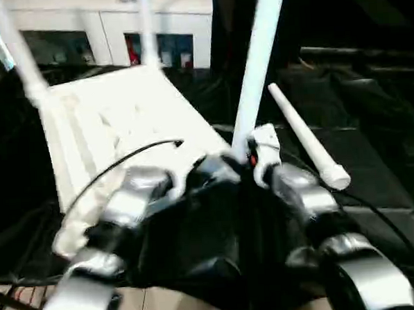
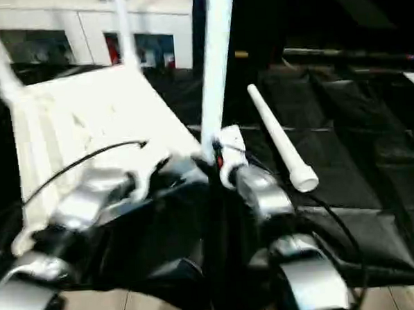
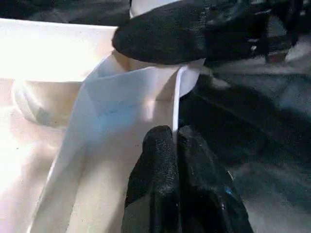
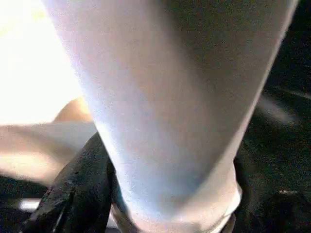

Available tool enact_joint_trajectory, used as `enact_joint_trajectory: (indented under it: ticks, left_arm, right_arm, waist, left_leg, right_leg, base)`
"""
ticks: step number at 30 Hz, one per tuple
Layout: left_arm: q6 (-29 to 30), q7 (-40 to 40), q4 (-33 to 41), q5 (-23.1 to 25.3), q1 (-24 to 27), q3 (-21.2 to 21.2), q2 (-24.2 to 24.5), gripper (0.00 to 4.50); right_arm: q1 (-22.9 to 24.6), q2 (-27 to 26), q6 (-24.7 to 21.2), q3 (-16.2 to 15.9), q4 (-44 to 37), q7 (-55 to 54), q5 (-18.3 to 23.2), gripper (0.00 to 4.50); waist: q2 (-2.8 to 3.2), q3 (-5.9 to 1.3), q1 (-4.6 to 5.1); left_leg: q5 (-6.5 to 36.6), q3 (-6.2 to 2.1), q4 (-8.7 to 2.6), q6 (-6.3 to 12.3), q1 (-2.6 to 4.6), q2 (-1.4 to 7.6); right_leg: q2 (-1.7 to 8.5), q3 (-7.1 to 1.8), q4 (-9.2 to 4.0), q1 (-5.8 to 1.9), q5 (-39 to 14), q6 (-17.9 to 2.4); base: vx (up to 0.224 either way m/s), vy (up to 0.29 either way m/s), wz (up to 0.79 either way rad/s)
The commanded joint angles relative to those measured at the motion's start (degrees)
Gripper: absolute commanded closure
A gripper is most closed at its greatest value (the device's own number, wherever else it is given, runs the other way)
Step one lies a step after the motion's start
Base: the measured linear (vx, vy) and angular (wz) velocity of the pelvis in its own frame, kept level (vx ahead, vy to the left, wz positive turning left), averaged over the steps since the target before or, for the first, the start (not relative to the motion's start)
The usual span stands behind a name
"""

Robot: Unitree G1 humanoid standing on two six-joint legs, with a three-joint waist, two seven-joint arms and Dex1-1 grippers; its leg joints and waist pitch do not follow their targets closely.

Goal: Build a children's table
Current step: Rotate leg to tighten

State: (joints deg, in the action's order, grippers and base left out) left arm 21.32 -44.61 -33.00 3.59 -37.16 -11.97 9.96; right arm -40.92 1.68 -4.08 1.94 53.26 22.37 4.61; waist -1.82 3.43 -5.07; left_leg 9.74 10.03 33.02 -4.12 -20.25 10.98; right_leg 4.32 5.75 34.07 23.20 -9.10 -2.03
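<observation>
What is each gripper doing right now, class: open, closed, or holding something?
Left gripper: closed on a thin rib of the table top.
Right gripper: closed around the upright leg.

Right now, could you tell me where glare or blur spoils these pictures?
Left eye view: smeared by motion, the tabletop pale and washed out. Right eye view: the same blur, the loose leg soft-edged. Left wrist view: glare burns out the tabletop's underside, though the left gripper stays readable. Right wrist view: the held leg is out of focus, with a blown-out patch beside it.
</observation>
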Motion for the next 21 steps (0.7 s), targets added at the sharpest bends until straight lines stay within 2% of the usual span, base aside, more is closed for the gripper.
enact_joint_trajectory:
  ticks: [1,2,5,6,7,9,11,12,13,15,17,21]
  left_arm:
    - [-0.11,5.68,0.54,-0.30,-3.27,2.59,-1.87,4.50]
    - [-0.24,5.71,0.74,-0.28,-3.31,2.33,-2.09,4.50]
    - [-0.68,4.96,1.58,-0.62,-2.78,1.43,-2.41,4.50]
    - [-0.71,4.73,1.74,-0.72,-2.67,1.31,-2.48,4.50]
    - [-0.81,4.29,1.98,-0.78,-2.45,1.03,-2.52,4.50]
    - [-0.87,4.07,2.09,-0.80,-2.32,0.85,-2.53,4.50]
    - [0.80,4.97,2.08,-0.37,-2.14,0.68,-2.79,4.50]
    - [1.31,5.65,1.73,-0.29,-2.31,0.95,-2.92,4.50]
    - [2.16,8.02,0.07,-0.09,-3.18,1.92,-3.46,4.50]
    - [2.53,9.99,-1.39,-0.17,-4.12,2.77,-4.08,4.50]
    - [2.08,10.82,-1.82,-0.41,-4.72,3.22,-4.61,4.50]
    - [0.33,11.84,-1.08,-0.73,-5.20,3.59,-5.40,4.50]
  right_arm:
    - [0.32,-3.30,0.24,-2.27,3.01,-0.39,-1.08,1.40]
    - [0.16,-3.62,0.70,-1.81,3.28,-0.46,-0.64,1.05]
    - [-0.18,-4.00,0.96,-0.83,3.91,-0.14,0.34,1.03]
    - [-0.22,-3.98,1.02,-0.84,3.95,-0.12,0.24,0.94]
    - [-0.15,-3.67,1.76,-1.33,3.78,-0.45,-0.59,0.64]
    - [-0.14,-3.48,2.33,-1.63,3.76,-0.74,-1.16,0.64]
    - [0.42,-2.00,4.14,-0.52,1.58,-2.25,-0.82,0.64]
    - [0.66,-1.66,4.37,-0.16,0.95,-2.50,-0.61,0.64]
    - [2.11,-0.34,4.27,0.88,-2.09,-2.28,0.27,0.64]
    - [3.88,0.92,3.85,1.26,-5.12,-1.59,0.48,0.64]
    - [5.53,1.91,3.21,1.39,-7.52,-0.83,0.66,0.64]
    - [8.05,3.42,1.55,2.79,-11.36,-1.07,1.45,0.64]
  waist:
    - [-0.07,-4.47,-0.14]
    - [-0.08,-4.47,-0.15]
    - [-0.11,-4.34,-0.14]
    - [-0.06,-4.27,-0.13]
    - [0.01,-4.17,-0.02]
    - [-0.02,-4.15,0.05]
    - [-0.06,-4.13,0.01]
    - [-0.06,-4.18,-0.04]
    - [0.45,-4.16,-0.05]
    - [0.13,-4.35,-0.28]
    - [-0.15,-4.43,-0.27]
    - [-0.25,-4.72,-0.40]
  left_leg:
    - [9.23,-0.47,-3.30,1.89,0.10,2.10]
    - [8.96,-0.45,-3.27,2.20,0.00,2.05]
    - [8.97,-0.38,-3.32,3.05,0.00,2.10]
    - [9.72,-0.40,-3.36,2.96,0.07,2.13]
    - [10.40,-0.47,-3.46,2.67,0.04,2.16]
    - [11.00,-0.46,-3.45,2.38,0.12,2.16]
    - [11.50,-0.46,-3.47,2.05,0.22,2.20]
    - [11.20,-0.48,-3.48,2.02,0.20,2.25]
    - [11.01,-0.43,-3.49,2.00,0.18,2.23]
    - [10.01,-0.38,-3.32,2.56,0.17,2.08]
    - [8.93,-0.43,-3.22,3.38,-0.27,1.87]
    - [6.21,-0.39,-2.83,4.97,-0.55,1.73]
  right_leg:
    - [4.59,-3.37,-3.60,-3.24,-12.83,-10.06]
    - [4.62,-3.36,-3.56,-3.32,-12.37,-10.24]
    - [4.55,-3.31,-3.62,-3.36,-12.47,-10.29]
    - [4.60,-3.27,-3.84,-3.32,-13.80,-9.98]
    - [4.62,-3.22,-4.01,-3.34,-15.42,-9.54]
    - [4.62,-3.25,-4.15,-3.27,-16.64,-9.15]
    - [4.64,-3.28,-4.28,-3.17,-17.50,-8.77]
    - [4.62,-3.31,-4.10,-3.22,-16.69,-8.98]
    - [4.44,-3.36,-4.12,-3.21,-15.11,-9.22]
    - [4.29,-3.34,-3.81,-3.42,-12.58,-9.22]
    - [4.31,-3.22,-3.71,-3.79,-11.52,-9.33]
    - [4.25,-3.19,-3.49,-3.87,-9.04,-9.72]
  base:
    - [0.000,0.000,0.00]
    - [0.000,0.000,0.00]
    - [0.000,0.000,0.00]
    - [0.000,0.000,0.00]
    - [0.000,0.000,0.00]
    - [0.000,0.000,0.00]
    - [0.000,0.000,0.00]
    - [0.000,0.000,0.00]
    - [0.000,0.000,0.00]
    - [0.000,0.000,0.00]
    - [0.000,0.000,0.00]
    - [0.000,0.000,0.00]
